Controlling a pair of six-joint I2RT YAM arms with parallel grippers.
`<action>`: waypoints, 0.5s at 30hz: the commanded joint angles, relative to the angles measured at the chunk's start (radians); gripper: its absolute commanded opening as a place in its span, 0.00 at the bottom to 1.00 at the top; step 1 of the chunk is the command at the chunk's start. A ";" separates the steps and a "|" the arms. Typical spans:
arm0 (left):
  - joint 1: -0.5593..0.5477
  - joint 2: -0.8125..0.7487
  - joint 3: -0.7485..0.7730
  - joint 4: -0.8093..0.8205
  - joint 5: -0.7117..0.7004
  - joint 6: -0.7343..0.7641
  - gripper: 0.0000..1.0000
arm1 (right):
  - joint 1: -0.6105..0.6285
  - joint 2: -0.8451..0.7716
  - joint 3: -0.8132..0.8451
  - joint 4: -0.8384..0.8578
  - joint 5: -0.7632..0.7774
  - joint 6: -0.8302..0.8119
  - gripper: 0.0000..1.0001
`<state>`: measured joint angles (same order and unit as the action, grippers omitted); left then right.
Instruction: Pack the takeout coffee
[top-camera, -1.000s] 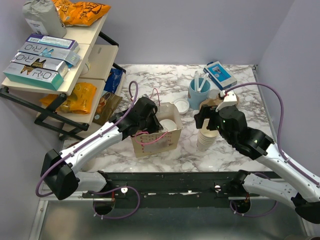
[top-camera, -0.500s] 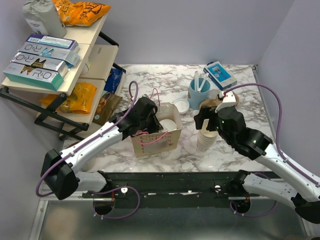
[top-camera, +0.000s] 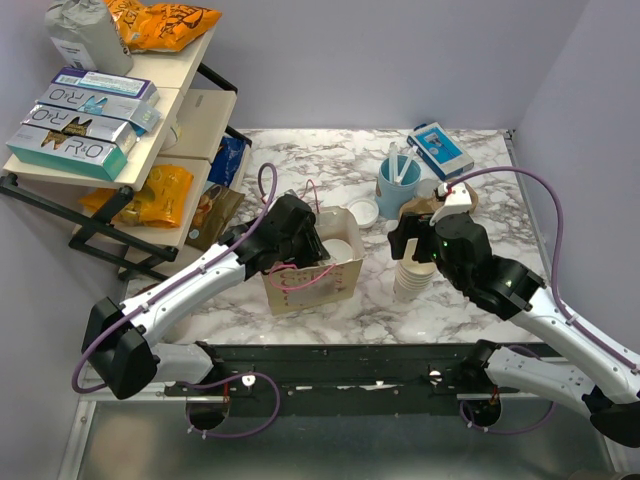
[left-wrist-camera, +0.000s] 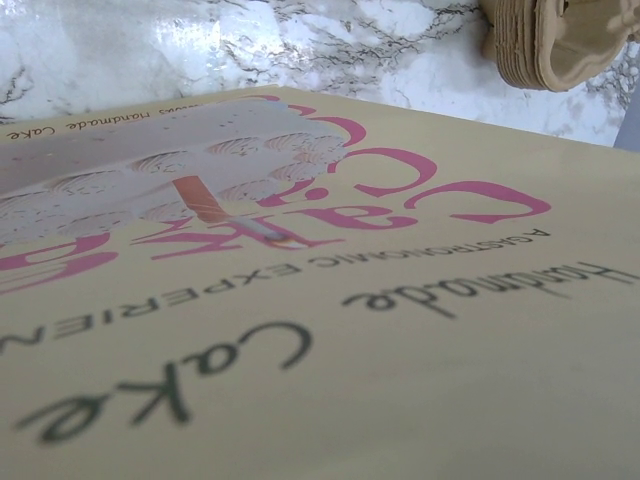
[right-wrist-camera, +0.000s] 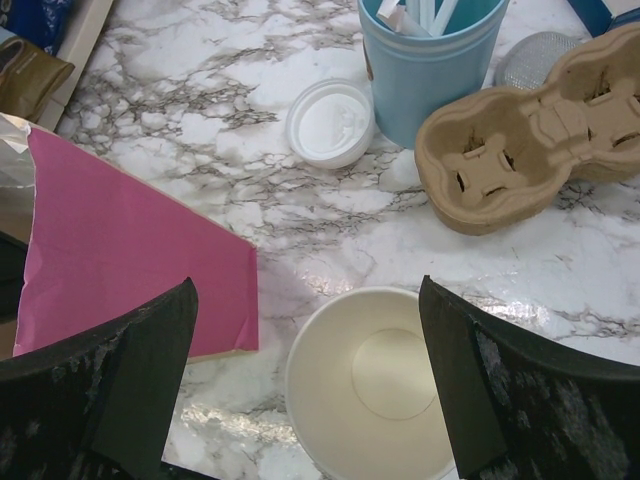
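Almost nothing is shifting since the earlier frame: my right gripper (right-wrist-camera: 307, 285) is keeping still above the stack of paper cups (top-camera: 412, 282), and my left gripper (top-camera: 303, 238) is staying down at the bag (top-camera: 310, 285) with only a slight wrist change. The takeout coffee (top-camera: 338, 245) is sitting inside the bag, white lid facing up, so probably upright; its side is hidden. Left jaws: I cannot tell whether they are gripping or letting go, because the wrist view is showing only the bag's printed wall and the top view is hiding the fingers. Right jaws are standing wide apart, grasping nothing, one finger either side of the top cup and apart from it. Step in hand, as I am judging it: finishing the drop-off of the coffee in the bag, so the task is looking nearly done. Next move is calling for a full release and then a straight lift out, without catching the bag's wall or pink handles or tipping the cup. Containers: the bag is holding the coffee; the top cup of the stack is empty; the blue mug (right-wrist-camera: 430, 60) is holding white sticks (right-wrist-camera: 420, 12); the cardboard cup carrier (right-wrist-camera: 530, 120) is showing empty slots; a loose lid (right-wrist-camera: 330, 122) is lying on the table (right-wrist-camera: 200, 60) just beside the mug.
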<state>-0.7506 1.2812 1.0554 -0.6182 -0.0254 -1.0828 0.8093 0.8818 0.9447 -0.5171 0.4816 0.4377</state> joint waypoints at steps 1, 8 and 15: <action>-0.012 0.010 0.011 -0.044 -0.001 -0.006 0.54 | -0.001 -0.004 -0.009 0.020 0.023 0.016 1.00; -0.016 0.004 0.025 -0.060 -0.008 -0.002 0.61 | -0.002 -0.007 -0.009 0.020 0.023 0.018 1.00; -0.023 -0.014 0.038 -0.068 -0.015 -0.002 0.68 | -0.002 -0.007 -0.007 0.023 0.020 0.019 1.00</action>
<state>-0.7631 1.2812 1.0695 -0.6449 -0.0296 -1.0828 0.8093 0.8818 0.9447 -0.5171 0.4816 0.4446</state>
